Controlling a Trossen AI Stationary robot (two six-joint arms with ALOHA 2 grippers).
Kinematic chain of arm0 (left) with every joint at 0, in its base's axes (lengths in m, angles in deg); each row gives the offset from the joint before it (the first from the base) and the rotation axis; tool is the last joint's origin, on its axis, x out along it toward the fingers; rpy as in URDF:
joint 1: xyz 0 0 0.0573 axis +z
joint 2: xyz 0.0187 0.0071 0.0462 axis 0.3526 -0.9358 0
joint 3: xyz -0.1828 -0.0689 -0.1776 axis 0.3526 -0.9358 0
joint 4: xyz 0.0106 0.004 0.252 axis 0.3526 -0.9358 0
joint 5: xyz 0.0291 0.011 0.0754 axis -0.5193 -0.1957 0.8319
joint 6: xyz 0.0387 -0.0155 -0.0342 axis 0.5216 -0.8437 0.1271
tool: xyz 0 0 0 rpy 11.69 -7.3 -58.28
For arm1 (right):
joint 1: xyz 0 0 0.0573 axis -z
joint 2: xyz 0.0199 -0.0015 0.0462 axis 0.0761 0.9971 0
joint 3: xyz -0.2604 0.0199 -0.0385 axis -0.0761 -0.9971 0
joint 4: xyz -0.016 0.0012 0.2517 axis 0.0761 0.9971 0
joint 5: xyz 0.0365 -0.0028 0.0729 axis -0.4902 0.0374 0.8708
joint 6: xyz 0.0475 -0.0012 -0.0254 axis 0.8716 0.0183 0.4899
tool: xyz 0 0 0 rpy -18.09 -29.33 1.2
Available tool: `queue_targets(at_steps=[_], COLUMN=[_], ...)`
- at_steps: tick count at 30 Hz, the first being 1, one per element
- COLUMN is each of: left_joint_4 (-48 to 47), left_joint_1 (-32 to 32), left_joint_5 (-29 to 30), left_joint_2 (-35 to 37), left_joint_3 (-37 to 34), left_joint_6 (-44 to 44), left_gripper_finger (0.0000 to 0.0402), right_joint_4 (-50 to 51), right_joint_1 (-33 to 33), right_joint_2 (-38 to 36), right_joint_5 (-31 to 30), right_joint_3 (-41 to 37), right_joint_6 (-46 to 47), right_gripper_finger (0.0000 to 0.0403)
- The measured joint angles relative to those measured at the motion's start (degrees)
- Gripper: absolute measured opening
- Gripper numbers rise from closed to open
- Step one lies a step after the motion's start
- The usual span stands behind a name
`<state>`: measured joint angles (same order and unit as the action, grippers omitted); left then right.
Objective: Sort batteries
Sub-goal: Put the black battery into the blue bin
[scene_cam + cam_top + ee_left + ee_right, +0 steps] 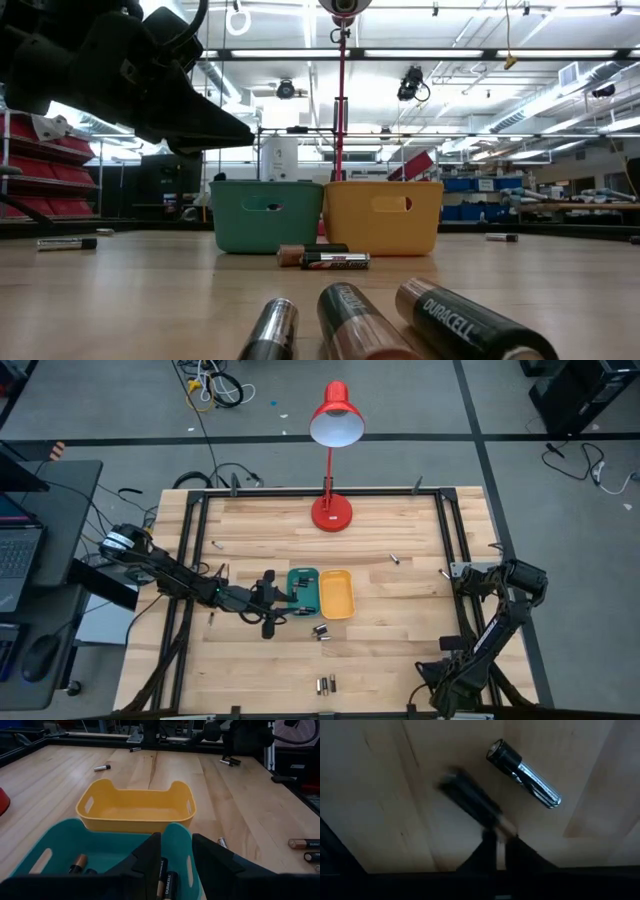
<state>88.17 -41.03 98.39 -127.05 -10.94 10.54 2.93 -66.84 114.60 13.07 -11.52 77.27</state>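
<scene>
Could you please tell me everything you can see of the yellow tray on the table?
The yellow tray is a small, plastic-looking bin with rounded corners and a slot handle cut into each end wall. It stands upright near the table's middle, right beside the teal tray; whether they touch is unclear. In the left wrist view its floor looks empty. The left gripper is open over the teal tray, not the yellow one.

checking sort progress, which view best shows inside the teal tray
The left wrist view: it looks down into the teal tray, showing batteries inside. The high view shows it small, the low view only its outer wall, the right wrist view nothing.
</scene>
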Motion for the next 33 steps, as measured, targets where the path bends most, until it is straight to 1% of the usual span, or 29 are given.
queue_targets(at_steps=[2,9,14,17,20,28,30,33], left_joint_4=[0.00,-0.11,-0.15,-0.17,-0.24,-1.55,-2.27,-3.06], left_joint_1=[0.00,0.00,0.00,0.02,0.02,0.02,0.02,0.02], left_joint_5=[0.02,0.05,0.07,0.07,0.07,0.07,0.07,0.22], left_joint_2=[0.00,0.00,0.00,0.00,0.00,0.00,0.00,0.00], left_joint_3=[0.00,0.00,0.00,0.00,0.00,0.00,0.00,0.00], left_joint_6=[0.02,0.02,0.02,0.02,0.02,0.04,0.03,-0.20], left_gripper_finger=[0.0127,0.0127,0.0127,0.0127,0.0127,0.0127,0.0127,0.0127], right_joint_4=[-0.02,-0.28,0.68,1.57,1.89,3.25,3.49,1.17], right_joint_1=[0.02,0.00,-0.87,-1.80,-2.16,-2.58,-2.71,-2.80], right_joint_2=[0.02,-0.90,-4.43,-5.40,-5.36,-3.70,-3.22,-2.27], right_joint_5=[0.23,0.65,0.80,-0.88,-2.28,-2.84,-3.32,-3.29], right_joint_3=[0.04,0.03,0.56,2.20,3.54,4.09,4.07,4.04], right_joint_6=[-0.18,1.46,5.81,5.31,2.81,-6.50,-7.43,-8.60], right_gripper_finger=[0.0004,0.0005,0.0016,0.0037,0.0068,0.0160,0.0178,0.0196])
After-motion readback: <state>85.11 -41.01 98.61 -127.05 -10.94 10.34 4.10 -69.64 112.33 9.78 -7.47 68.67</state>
